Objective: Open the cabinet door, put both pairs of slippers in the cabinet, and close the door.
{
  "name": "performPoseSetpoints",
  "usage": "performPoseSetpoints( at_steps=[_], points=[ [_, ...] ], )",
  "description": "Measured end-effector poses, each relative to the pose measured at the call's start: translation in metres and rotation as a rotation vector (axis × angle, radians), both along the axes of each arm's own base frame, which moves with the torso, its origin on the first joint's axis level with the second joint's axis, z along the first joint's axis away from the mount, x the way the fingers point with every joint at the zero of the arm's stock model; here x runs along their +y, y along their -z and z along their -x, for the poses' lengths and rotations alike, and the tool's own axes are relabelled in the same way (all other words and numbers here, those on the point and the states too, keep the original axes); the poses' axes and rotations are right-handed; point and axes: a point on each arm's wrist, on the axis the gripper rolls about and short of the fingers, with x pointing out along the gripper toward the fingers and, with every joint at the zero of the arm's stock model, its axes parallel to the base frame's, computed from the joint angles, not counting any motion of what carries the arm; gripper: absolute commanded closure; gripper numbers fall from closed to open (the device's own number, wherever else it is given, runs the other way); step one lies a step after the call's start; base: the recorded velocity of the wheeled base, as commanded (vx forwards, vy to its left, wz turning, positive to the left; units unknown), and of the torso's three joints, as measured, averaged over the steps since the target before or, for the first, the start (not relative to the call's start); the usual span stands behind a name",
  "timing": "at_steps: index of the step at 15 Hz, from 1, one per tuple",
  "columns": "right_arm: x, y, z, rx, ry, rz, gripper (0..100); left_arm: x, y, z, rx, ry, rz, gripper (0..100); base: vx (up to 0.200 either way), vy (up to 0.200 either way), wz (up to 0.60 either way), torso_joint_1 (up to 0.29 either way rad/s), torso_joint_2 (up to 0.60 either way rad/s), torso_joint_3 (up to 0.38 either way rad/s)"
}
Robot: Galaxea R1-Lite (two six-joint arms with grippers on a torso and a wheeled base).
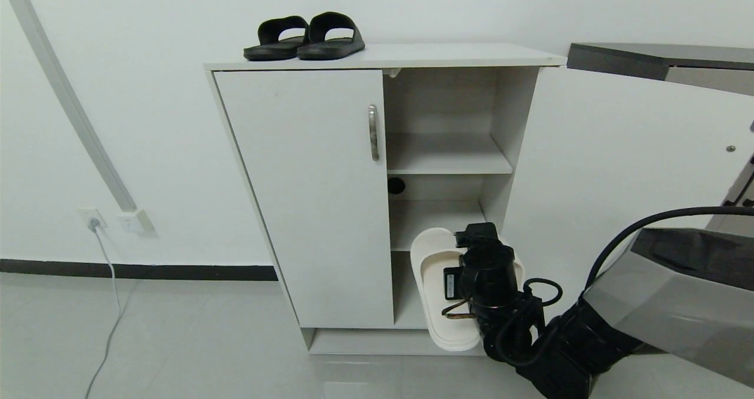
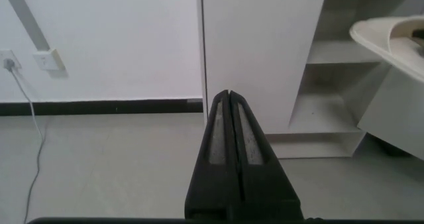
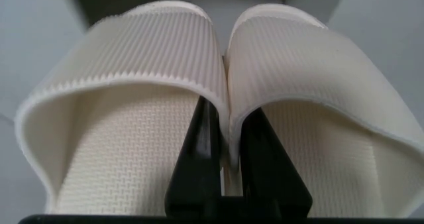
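A white cabinet (image 1: 306,198) stands against the wall with its right door (image 1: 618,169) swung open and its left door shut. A pair of black slippers (image 1: 304,36) rests on the cabinet top. My right gripper (image 1: 471,237) is shut on a pair of white slippers (image 1: 433,287), pinching their two inner edges together (image 3: 225,128). It holds them tilted just in front of the open lower compartment, toes toward the shelves. My left gripper (image 2: 228,101) is shut on nothing and hangs low over the floor, left of the cabinet's open side. The white slippers (image 2: 387,35) also appear there.
Inside the open half are an upper shelf (image 1: 447,154), a middle shelf (image 1: 436,222) and a bottom compartment, all bare. A wall socket (image 1: 91,217) with a cable running to the floor sits at the left. A grey conduit (image 1: 65,92) runs up the wall.
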Motion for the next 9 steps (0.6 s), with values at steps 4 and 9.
performPoseSetpoints(
  at_steps=[4,9],
  points=[
    [0.013,0.016,-0.011,0.000,-0.009,-0.004,100,0.000,0.000,0.000,0.000,0.001,0.001,100,0.000,0.000,0.00,0.000,0.00,0.000],
    [0.018,0.027,-0.010,0.006,-0.019,0.001,100,0.000,0.000,0.000,0.000,0.002,0.009,100,0.000,0.000,0.00,0.000,0.00,0.000]
  ],
)
